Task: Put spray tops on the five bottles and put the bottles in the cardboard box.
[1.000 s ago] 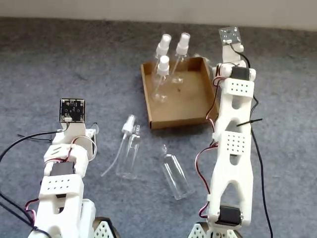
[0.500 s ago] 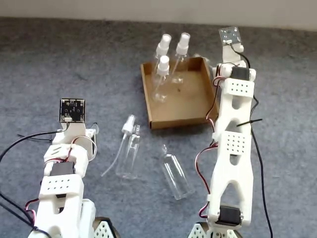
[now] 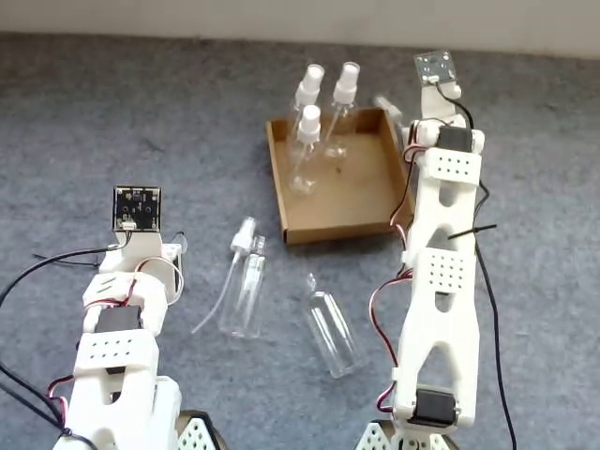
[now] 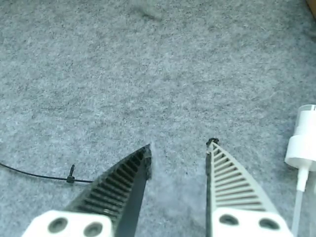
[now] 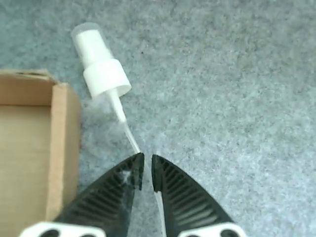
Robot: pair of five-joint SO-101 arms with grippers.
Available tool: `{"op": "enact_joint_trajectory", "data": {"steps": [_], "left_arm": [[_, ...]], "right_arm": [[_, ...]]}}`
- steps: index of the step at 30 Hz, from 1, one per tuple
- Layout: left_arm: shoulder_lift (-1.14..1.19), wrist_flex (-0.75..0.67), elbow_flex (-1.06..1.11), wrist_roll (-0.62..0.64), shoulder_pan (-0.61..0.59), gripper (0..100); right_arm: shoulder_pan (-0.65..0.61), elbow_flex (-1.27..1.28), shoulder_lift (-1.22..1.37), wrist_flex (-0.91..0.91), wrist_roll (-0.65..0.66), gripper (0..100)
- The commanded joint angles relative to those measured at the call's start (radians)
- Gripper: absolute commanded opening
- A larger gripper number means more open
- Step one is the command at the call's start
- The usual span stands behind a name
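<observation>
Grey carpeted bench (image 3: pixel 112 122) is carrying everything here. The right gripper (image 5: pixel 146 165) is sitting just outside the cardboard box (image 5: pixel 29 148), squeezing almost fully closed on the thin tube of a spray top (image 5: pixel 101 69). The left gripper (image 4: pixel 178 150) is hanging wide open over bare carpet, gripping nothing, with another spray top (image 4: pixel 302 143) lying near it. Three capped bottles (image 3: pixel 305 155) are leaning in the box, and two more bottles (image 3: pixel 333 333) are lying on the carpet near it.

White arms (image 3: pixel 441 272), perforated plates, red and black cables, ribbed dark fingers (image 4: pixel 123 182) (one pale).
</observation>
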Motion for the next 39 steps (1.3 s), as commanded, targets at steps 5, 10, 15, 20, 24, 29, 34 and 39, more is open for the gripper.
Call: {"op": "enact_joint_trajectory", "data": {"steps": [5, 10, 15, 20, 24, 29, 34, 39], "left_arm": [[-0.010, -0.015, -0.005, 0.008, 0.015, 17], [-0.010, -0.015, -0.005, 0.008, 0.015, 17], [-0.010, -0.015, -0.005, 0.008, 0.015, 17], [-0.010, -0.015, -0.005, 0.008, 0.015, 17], [-0.010, -0.015, -0.005, 0.008, 0.015, 17], [-0.010, -0.015, -0.005, 0.008, 0.015, 17], [-0.010, -0.015, -0.005, 0.008, 0.015, 17], [-0.010, -0.015, -0.005, 0.008, 0.015, 17]], "right_arm": [[0.044, -0.048, -0.018, -0.005, -0.003, 0.4], [0.058, -0.045, -0.016, -0.013, -0.002, 0.6], [0.058, -0.044, -0.016, -0.013, -0.002, 0.7], [0.058, -0.048, -0.016, -0.013, -0.005, 5.7], [0.058, -0.051, -0.016, -0.012, -0.003, 8.0], [0.056, -0.045, -0.016, -0.013, -0.003, 8.0], [0.058, -0.044, -0.016, -0.013, -0.003, 1.9], [0.058, -0.042, -0.016, -0.013, -0.002, 0.5]]}}
